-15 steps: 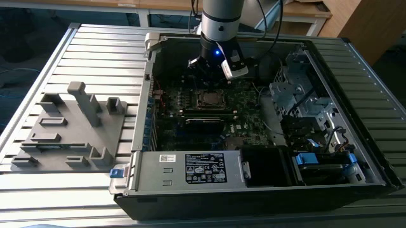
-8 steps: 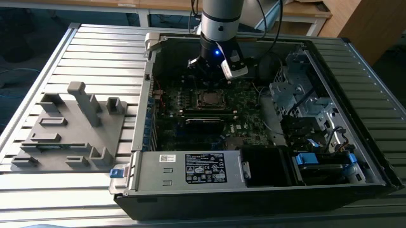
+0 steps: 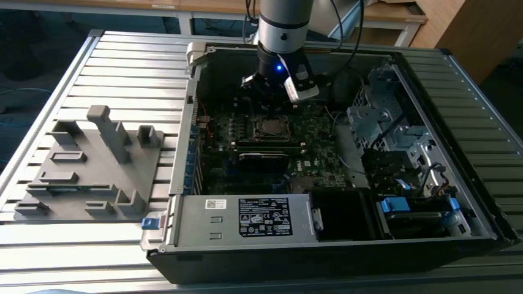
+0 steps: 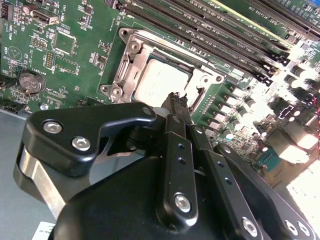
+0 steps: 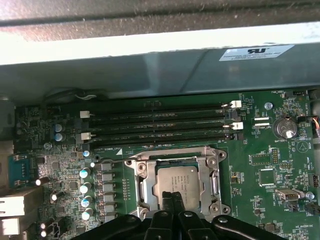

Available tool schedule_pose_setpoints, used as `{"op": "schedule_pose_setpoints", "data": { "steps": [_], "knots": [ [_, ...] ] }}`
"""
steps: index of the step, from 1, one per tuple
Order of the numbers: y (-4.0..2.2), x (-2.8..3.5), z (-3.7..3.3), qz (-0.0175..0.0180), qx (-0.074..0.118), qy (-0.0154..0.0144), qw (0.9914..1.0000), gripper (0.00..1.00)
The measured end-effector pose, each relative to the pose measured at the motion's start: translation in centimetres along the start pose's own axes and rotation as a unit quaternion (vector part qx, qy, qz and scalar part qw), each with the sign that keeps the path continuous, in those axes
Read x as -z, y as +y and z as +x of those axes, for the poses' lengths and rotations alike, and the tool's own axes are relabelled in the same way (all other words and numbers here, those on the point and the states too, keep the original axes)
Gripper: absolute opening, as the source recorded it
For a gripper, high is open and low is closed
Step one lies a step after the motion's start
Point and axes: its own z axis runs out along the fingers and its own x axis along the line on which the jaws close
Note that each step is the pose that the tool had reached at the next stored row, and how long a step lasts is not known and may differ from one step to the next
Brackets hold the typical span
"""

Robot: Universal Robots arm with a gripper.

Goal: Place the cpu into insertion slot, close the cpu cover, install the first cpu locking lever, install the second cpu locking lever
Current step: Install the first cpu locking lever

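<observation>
The cpu (image 5: pixel 176 181) lies flat in the insertion slot (image 5: pixel 133 166) on the green board, its silver-grey top showing through the window of the cpu cover (image 5: pixel 145 186), which lies down over it. In the second wrist view the cpu (image 4: pixel 159 80) sits inside the cover frame (image 4: pixel 206 76) and slot rim (image 4: pixel 128 46). My gripper (image 5: pixel 173 198) hangs just over the near edge of the chip, its two black fingers pressed together with nothing visible between them. From the exterior view, the gripper (image 3: pixel 272 114) stands right above the slot (image 3: pixel 272 127) inside the open computer case.
Long black memory slots (image 5: pixel 160 125) run beside the socket. The grey power supply box (image 3: pixel 245 215) fills the case's near side, and a metal drive cage (image 3: pixel 384 116) stands at the exterior view's right. A grey fixture plate (image 3: pixel 90 165) lies outside the case on the slatted table.
</observation>
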Motion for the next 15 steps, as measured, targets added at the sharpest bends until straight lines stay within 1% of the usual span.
{"op": "schedule_pose_setpoints", "data": {
  "steps": [15],
  "knots": [
    [-0.01, 0.00, 0.15, 0.0000, 0.000, 0.0000, 1.00000, 0.10]
  ]
}}
